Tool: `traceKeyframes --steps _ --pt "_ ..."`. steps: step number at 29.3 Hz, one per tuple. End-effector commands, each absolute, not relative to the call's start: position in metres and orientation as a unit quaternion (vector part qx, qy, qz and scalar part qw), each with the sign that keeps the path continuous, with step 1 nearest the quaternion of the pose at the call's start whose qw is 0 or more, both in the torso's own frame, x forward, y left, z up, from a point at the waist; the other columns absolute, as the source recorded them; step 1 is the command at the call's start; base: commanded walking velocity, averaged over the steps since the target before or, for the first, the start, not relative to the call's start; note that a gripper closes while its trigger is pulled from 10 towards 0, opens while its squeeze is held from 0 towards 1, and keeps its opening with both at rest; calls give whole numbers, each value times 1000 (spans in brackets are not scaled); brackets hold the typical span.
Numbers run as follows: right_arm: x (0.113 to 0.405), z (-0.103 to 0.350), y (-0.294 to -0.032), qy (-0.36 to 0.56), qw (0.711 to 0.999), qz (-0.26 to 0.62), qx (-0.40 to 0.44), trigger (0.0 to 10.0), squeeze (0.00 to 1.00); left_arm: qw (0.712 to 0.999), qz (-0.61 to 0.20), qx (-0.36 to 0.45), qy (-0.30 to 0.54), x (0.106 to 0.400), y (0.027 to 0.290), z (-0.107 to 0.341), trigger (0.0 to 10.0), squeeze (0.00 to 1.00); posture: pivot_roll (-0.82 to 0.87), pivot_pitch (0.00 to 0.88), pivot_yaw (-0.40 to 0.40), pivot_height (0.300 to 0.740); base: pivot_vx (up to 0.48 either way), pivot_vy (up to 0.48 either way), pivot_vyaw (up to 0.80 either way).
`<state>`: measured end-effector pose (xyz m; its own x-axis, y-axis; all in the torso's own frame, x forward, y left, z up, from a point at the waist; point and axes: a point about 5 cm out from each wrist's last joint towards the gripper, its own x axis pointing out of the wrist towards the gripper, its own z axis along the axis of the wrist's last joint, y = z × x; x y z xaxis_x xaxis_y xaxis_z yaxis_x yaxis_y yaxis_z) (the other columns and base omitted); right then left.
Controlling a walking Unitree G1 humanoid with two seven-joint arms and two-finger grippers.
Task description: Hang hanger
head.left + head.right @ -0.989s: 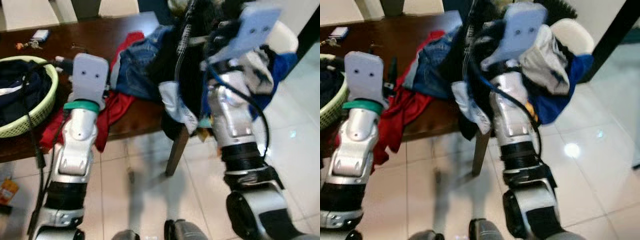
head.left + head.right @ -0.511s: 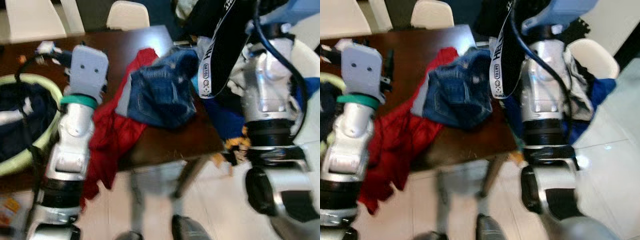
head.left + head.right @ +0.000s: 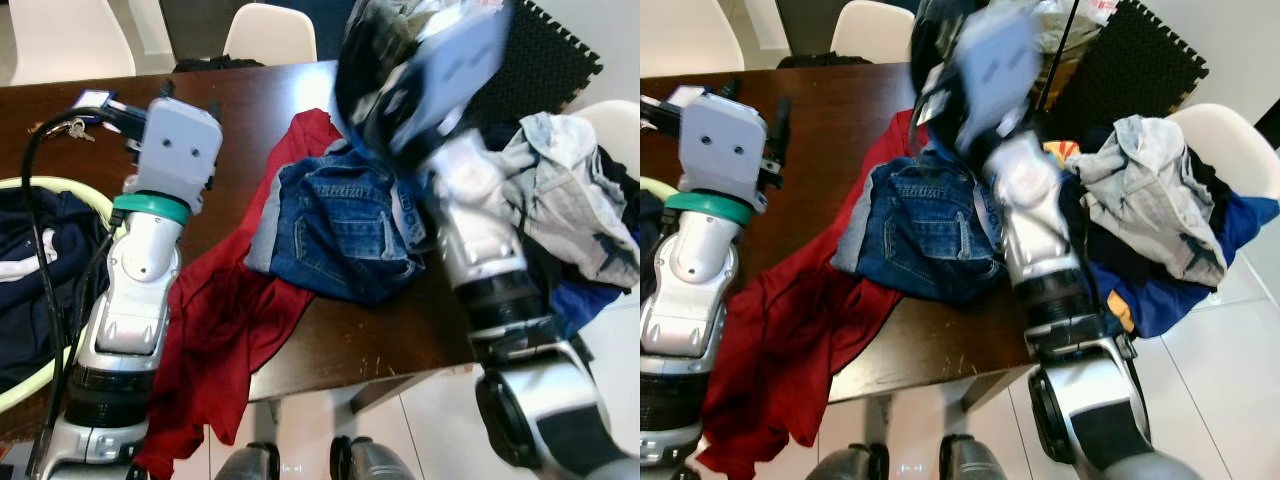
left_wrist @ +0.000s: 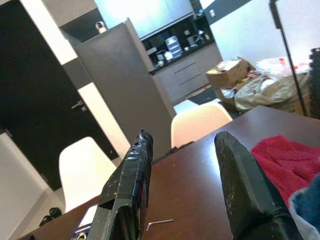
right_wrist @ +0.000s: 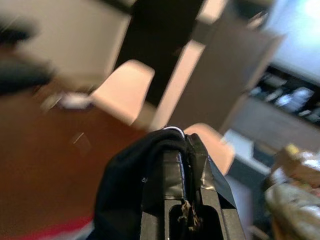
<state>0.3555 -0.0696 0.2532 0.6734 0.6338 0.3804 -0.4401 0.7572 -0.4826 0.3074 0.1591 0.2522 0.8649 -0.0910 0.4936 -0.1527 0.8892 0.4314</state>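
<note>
Swung over the table, right gripper [image 5: 182, 172] jaws pinch black cloth [image 5: 130, 185]; left gripper [image 4: 185, 185] jaws gape empty.

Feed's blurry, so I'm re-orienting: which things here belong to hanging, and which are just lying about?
Job:
- right tool, shut on black garment

Lying about:
- jeans
- red garment
- basket
- clothes pile
- left tool, open, idle
</note>
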Motion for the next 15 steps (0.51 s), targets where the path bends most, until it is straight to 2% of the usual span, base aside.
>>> traceKeyframes --steps 1,4,5,6,7,8,12,14,15 --pt "353 255 -68 -278 887 311 -197 10000 0 931 10 246 -271 302 158 254 10000 0 37 39 34 740 0 0 0" --pt "352 253 -68 -279 885 315 -201 10000 0 930 10 248 -270 302 158 254 10000 0 39 38 33 740 0 0 0" --pt "347 245 -62 -265 865 359 -228 10000 0 930 11 249 -269 302 159 254 10000 0 37 37 33 740 0 0 0" --pt "347 245 -62 -265 865 359 -228 10000 0 930 11 249 -269 302 159 254 10000 0 37 37 33 740 0 0 0" --pt "345 230 -56 -238 847 394 -264 10000 0 930 12 250 -270 301 160 255 10000 0 40 40 30 740 0 0 0" --pt "345 217 -51 -215 843 404 -283 10000 1000 929 15 250 -271 301 161 256 10000 0 46 43 28 740 0 0 0" --pt "346 209 -49 -201 841 406 -295 10000 1000 929 17 249 -272 300 161 257 10000 0 46 43 28 740 0 0 0" --pt "346 206 -49 -169 858 419 -244 10000 1000 931 21 247 -269 298 161 255 10000 0 46 49 27 740 0 0 0" --pt "346 206 -49 -169 858 419 -244 10000 1000 931 21 247 -269 298 161 255 10000 0 46 49 27 740 0 0 0"
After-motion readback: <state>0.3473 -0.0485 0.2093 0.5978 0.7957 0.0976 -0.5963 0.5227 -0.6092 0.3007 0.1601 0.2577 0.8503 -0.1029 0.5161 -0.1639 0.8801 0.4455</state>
